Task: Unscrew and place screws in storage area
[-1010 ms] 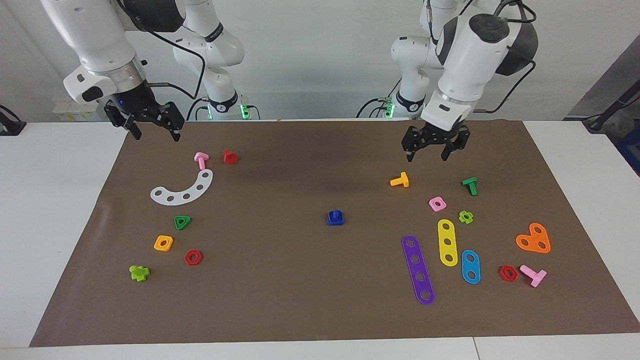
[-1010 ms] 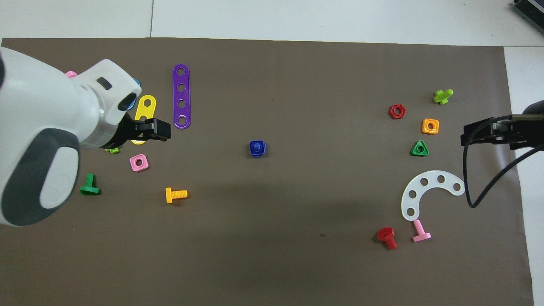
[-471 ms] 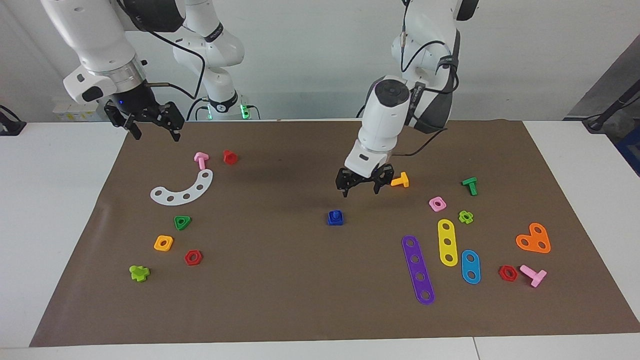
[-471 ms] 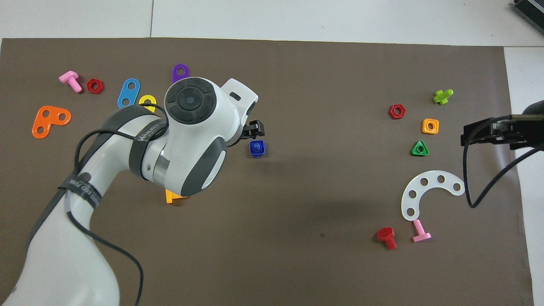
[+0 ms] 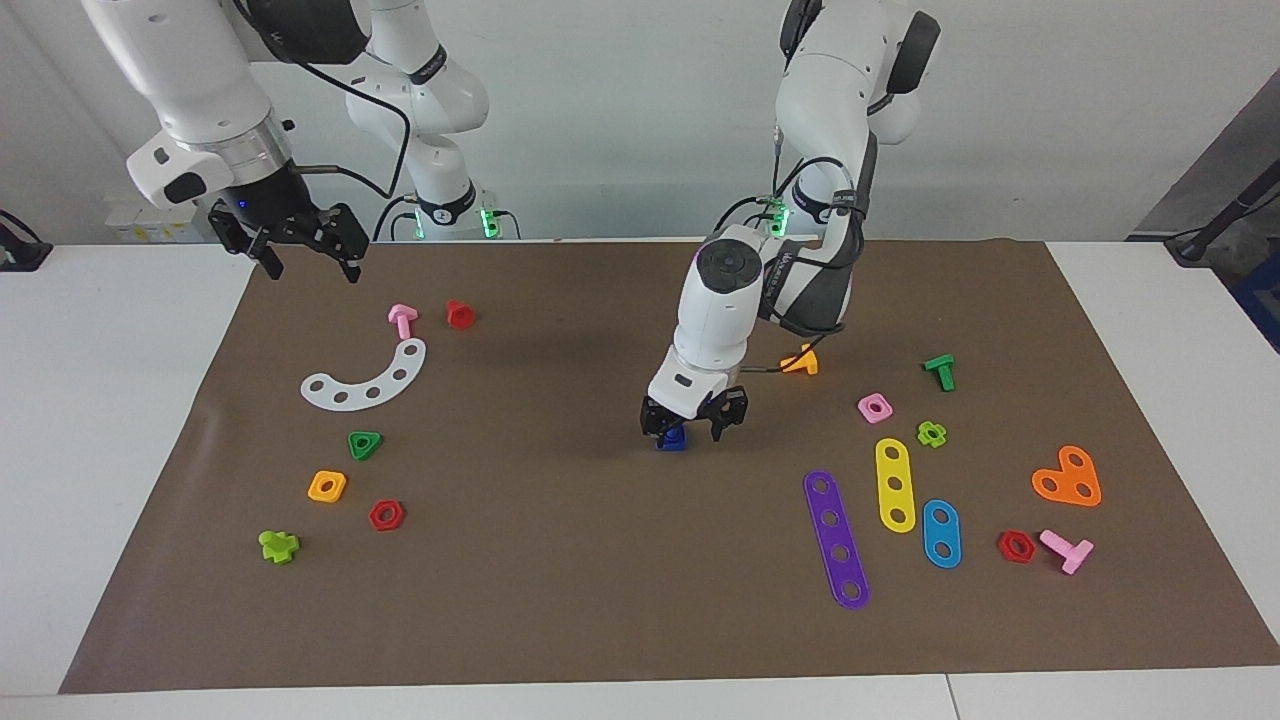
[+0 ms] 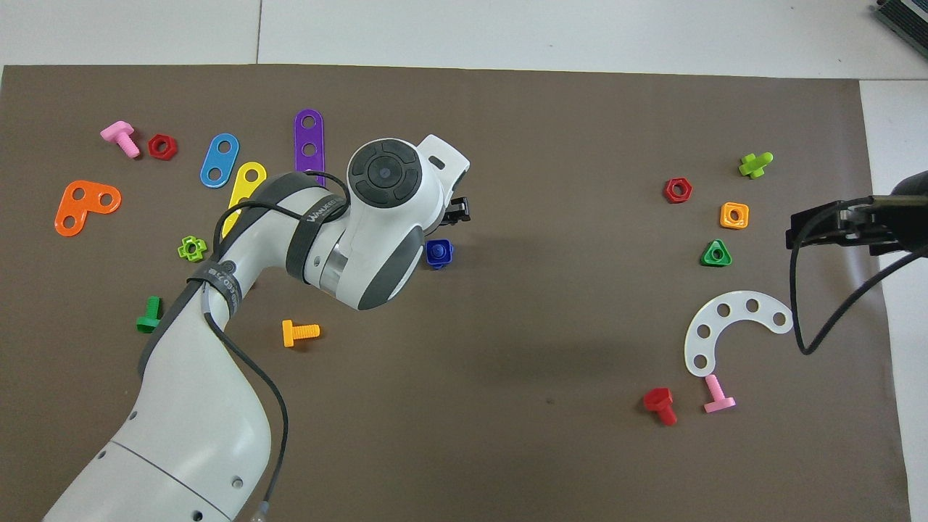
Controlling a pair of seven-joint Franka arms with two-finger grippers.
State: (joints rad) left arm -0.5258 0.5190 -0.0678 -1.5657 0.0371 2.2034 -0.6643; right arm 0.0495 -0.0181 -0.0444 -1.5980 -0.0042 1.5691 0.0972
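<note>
The task has barely begun: the blue bolt [image 5: 672, 438] sits in its blue square nut [image 6: 439, 254] at the middle of the brown mat [image 5: 560, 560], not yet unscrewed, and the storage area [image 5: 350, 440], around the white curved strip [image 5: 368, 379] toward the right arm's end, has no blue bolt in it. Gripping, turning out and carrying the bolt over are all left. The left gripper [image 5: 693, 428] is down directly over the bolt, the forearm slanting down to it, its open fingers still above it. The fingers are not pressing the bolt yet; they are parted above it. The right gripper [image 5: 296, 250] waits, open, raised above the mat's edge beside the storage area.
</note>
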